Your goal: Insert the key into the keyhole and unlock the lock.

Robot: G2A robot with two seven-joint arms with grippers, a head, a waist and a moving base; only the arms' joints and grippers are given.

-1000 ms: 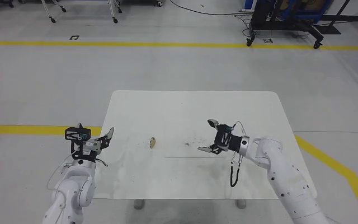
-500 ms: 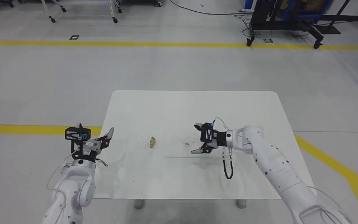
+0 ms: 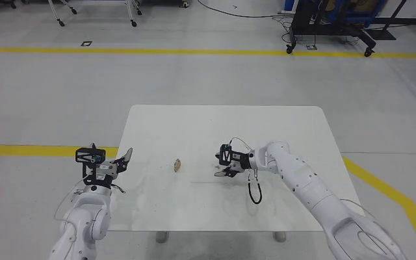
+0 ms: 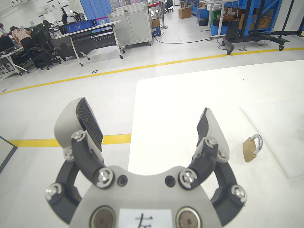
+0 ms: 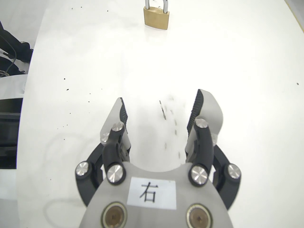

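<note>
Brass padlock (image 3: 176, 165) with a silver shackle stands on the white rectangular table (image 3: 260, 123), left of the middle and toward the robot's side. In the right wrist view the padlock (image 5: 156, 17) stands upright with its shackle pointing up, both legs seated in the brass body. The small thin metal key (image 5: 163, 109) lies on the table (image 5: 83, 48) well apart from the padlock, among a scatter of dark scuff marks (image 5: 174, 124).

The right gripper (image 5: 159, 105) is low over the key with its jaws apart, one ribbed fingertip on each side of the key and neither touching it. From above, the right gripper (image 3: 221, 163) sits near the table's middle, to the right of the padlock, with bare tabletop between them. A black cable (image 3: 250, 192) loops down from that arm's wrist.

The left gripper (image 3: 109, 153) hangs at the table's left edge, well apart from the padlock. Its own view shows the left gripper (image 4: 144, 110) with jaws spread wide and nothing between them, one finger over the floor and the other over the table (image 4: 178, 96). There the padlock (image 4: 252, 149) stands just beside the edge of a thin white sheet (image 4: 277, 138) laid on the tabletop.
</note>
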